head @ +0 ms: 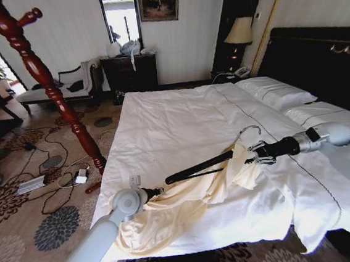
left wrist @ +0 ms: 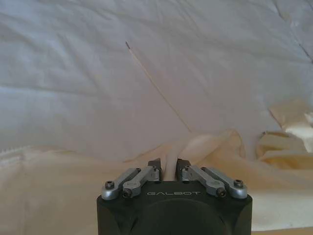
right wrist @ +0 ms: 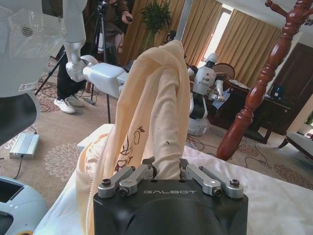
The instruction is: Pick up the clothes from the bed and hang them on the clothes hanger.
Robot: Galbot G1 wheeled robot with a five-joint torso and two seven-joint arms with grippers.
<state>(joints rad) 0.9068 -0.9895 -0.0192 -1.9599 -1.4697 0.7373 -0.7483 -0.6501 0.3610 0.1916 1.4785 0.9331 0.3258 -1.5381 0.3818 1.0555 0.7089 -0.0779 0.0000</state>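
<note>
Left gripper jaws closing on, right [right wrist: 167, 166] gripper jaws clamped on clothes [head: 187, 198] over bed [head: 174, 119]; clothes hanger [head: 46, 81] nr bed's left edge

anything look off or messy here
Yes: the clothes lie crumpled at the foot of the bed, one end spilling over the edge. The coat stand leans across the head view, possibly from camera tilt.

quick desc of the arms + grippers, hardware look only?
Both arms have smooth pale grey-white shells with rounded joints, turning black toward the wrist. Left gripper and right gripper look alike: black housing lettered GALBOT, silver linkage bars with dark screws, short black fingertips.
</note>
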